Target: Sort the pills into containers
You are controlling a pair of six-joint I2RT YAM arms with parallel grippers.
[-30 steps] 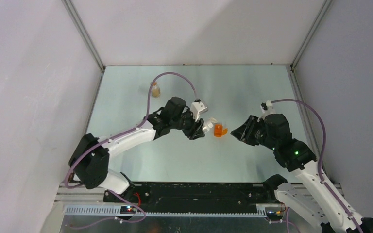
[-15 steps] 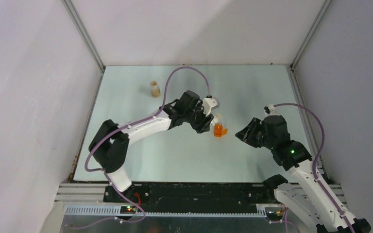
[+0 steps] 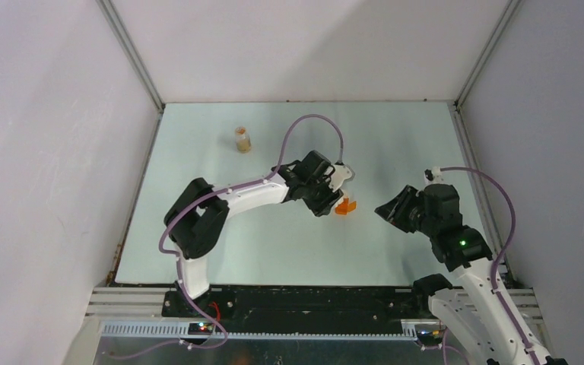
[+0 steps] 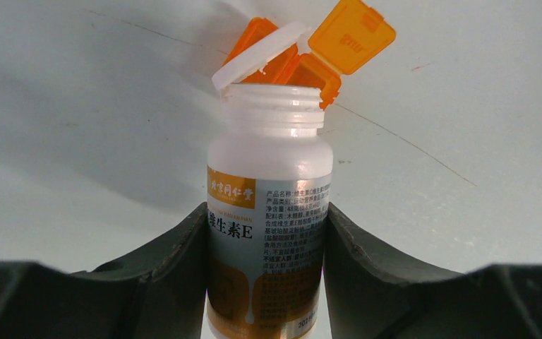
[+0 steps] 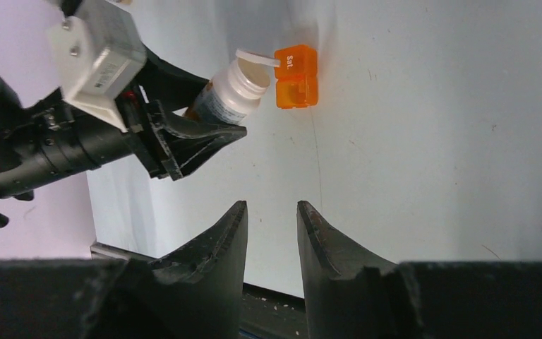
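**Left arm lowered at the orange box; right arm drawn back**

Since a second ago the left arm has lowered its bottle at the orange pill box, which already lay just ahead of it. The right arm has pulled back from the box over the same interval.

Left tool (image 4: 265, 209): closed on the white bottle (image 4: 267, 169), one finger pressed to each side of the labelled body, at about half of its span. The bottle's neck projects beyond the fingertips. Its white flip cap (image 4: 257, 55) hangs open, and the mouth sits just at the orange pill box (image 4: 303, 67), directly ahead of the tool.

Right tool (image 5: 271, 206): jaws narrowly parted, with nothing between them and touching nothing. The box lies well ahead of its tips and the left tool ahead to one side.

View differences:
- The left wrist view shows the label print and the grip, but hides whether the mouth touches the box.
- The right wrist view shows the bottle tilted with its mouth toward the box, and the closed box lid marked "Sat".
- The top view alone shows a small bottle (image 3: 242, 139) standing on the counter (image 3: 274, 243), well behind and to the side of the left tool.

No pills can be made out in any view.
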